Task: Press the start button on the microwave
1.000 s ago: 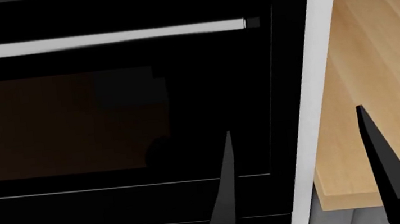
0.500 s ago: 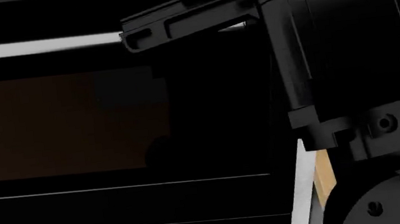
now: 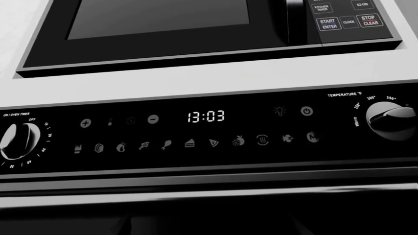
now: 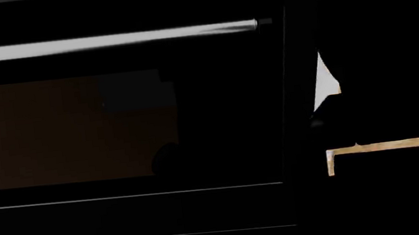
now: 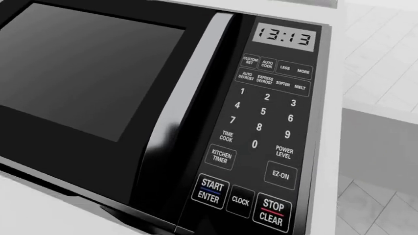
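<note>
The right wrist camera looked close onto the black, glossy-fronted built-in microwave [image 5: 163, 98], its dark door window beside a slim vertical silver handle [image 5: 186, 85]. The keypad panel sat beside that handle, and the START/ENTER button [image 5: 209, 191] lay in the bottom row of the keys, with the CLOCK key [image 5: 240, 201] just beside it and the STOP/CLEAR key [image 5: 272, 213] beyond that. The microwave's display [image 5: 285, 36] read 13:13. No fingers of the right gripper showed in that view, so whether it was spread or closed could not be told.

From the left wrist camera, the same microwave [image 3: 196, 29] sat above a black oven control panel [image 3: 196, 132] with a white band between them; the START/ENTER button [image 3: 328, 23] showed at the microwave's keypad corner. The panel's clock [image 3: 205, 116] read 13:03, flanked by a silver timer knob [image 3: 16, 141] and a silver temperature knob [image 3: 390, 119]. The left gripper's fingers did not appear either, so their state could not be told.

In the head view a large dark mass blocked the right side, leaving only a sliver of pale wooden countertop [image 4: 402, 144]. The black oven door [image 4: 116, 134] with its silver bar handle [image 4: 98, 42] filled the rest.
</note>
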Robot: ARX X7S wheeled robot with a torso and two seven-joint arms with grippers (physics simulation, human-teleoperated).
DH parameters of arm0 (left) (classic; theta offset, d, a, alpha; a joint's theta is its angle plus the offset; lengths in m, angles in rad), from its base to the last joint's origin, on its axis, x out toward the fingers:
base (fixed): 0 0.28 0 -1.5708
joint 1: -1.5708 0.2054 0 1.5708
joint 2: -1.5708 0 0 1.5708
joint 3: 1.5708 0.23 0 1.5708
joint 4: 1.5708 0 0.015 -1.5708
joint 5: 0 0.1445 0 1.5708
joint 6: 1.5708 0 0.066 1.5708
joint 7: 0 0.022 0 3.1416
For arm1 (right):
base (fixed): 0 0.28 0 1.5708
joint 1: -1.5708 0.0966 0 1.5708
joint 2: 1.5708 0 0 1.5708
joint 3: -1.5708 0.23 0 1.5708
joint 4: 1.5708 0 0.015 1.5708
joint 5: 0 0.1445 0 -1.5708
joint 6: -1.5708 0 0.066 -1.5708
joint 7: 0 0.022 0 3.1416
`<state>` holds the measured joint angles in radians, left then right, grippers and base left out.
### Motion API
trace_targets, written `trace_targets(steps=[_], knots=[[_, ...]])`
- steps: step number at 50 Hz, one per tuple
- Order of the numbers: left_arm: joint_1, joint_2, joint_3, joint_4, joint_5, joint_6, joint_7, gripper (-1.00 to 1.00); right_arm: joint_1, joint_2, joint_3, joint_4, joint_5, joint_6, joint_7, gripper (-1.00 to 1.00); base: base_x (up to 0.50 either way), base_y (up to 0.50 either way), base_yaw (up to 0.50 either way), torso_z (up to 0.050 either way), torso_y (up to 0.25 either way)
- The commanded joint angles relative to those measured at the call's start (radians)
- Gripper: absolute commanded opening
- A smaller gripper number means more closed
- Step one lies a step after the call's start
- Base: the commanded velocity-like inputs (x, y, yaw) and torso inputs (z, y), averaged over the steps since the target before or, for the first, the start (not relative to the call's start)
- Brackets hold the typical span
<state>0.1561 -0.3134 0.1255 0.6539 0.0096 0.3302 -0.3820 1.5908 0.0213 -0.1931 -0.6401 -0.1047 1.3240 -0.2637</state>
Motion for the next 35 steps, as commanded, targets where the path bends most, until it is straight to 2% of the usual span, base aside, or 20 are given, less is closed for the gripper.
trace_targets(steps=[1,19,28,35], knots=[[0.007,-0.006,-0.007,-0.011,-0.006,0.017,-0.009,1.0,0.055,0.022,-0.049,0.269,0.06,-0.201,0.052,-1.0,0.0,0.0,0.0,0.0,0.0],[0.011,-0.014,-0.009,-0.015,-0.009,0.025,-0.018,1.0,0.126,0.049,-0.093,0.632,0.046,-0.464,0.13,-1.0,0.0,0.0,0.0,0.0,0.0],[0.014,-0.016,-0.009,-0.017,-0.01,0.028,-0.023,1.0,0.168,0.046,-0.107,0.72,0.069,-0.534,0.126,-1.0,0.0,0.0,0.0,0.0,0.0],[0.019,-0.019,-0.009,-0.016,-0.008,0.032,-0.027,1.0,0.184,0.039,-0.11,0.711,0.098,-0.537,0.117,-1.0,0.0,0.0,0.0,0.0,0.0]])
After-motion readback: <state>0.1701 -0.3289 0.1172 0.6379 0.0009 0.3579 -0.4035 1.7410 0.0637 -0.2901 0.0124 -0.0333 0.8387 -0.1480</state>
